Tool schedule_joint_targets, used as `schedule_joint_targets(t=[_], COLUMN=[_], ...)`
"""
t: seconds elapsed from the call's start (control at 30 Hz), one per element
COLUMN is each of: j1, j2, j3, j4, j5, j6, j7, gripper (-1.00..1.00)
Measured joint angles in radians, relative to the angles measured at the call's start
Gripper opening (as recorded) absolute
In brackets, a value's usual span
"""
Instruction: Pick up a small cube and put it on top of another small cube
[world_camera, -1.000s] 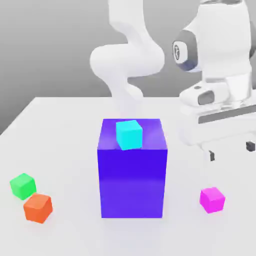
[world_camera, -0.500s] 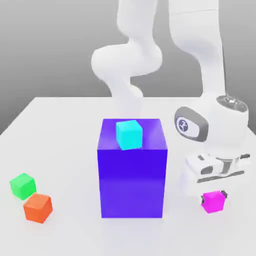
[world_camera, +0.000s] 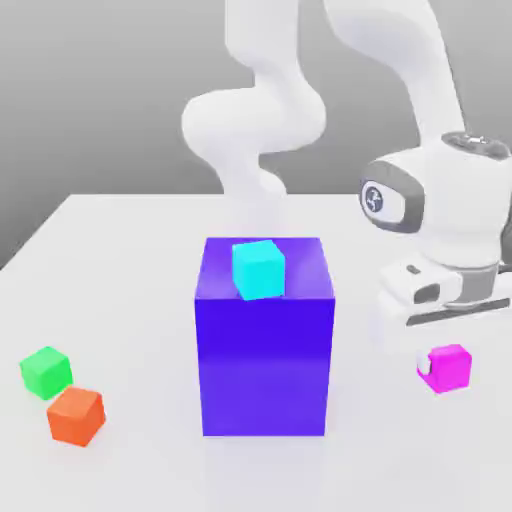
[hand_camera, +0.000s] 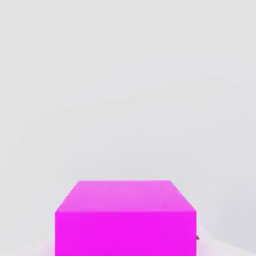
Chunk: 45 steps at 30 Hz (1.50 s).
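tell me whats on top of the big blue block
A small cyan cube sits on the top face of the blue block, near its front edge in the exterior view. Nothing else rests there. The patch of the top directly beneath the cube is covered.
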Motion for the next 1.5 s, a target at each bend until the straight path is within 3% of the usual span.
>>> schedule_joint_targets(t=[0.63,0.77,0.87,1.17,1.2,1.5], j1=[-0.853,-0.962,-1.037,-1.009,-1.014,-1.012], j2=[-0.101,-0.099,-0.067,0.085,0.102,0.074], j3=[-0.340,-0.382,-0.339,-0.279,-0.273,-0.277], j4=[0.000,-0.011,-0.008,-0.002,-0.003,-0.002], j5=[-0.001,0.005,0.023,0.102,0.111,0.096], j6=[-0.147,-0.170,-0.144,-0.006,0.010,-0.014], j7=[-0.557,-0.642,-0.663,-0.722,-0.728,-0.718], gripper=[-1.00,-1.00,-1.00,-1.00,1.00,1.00])
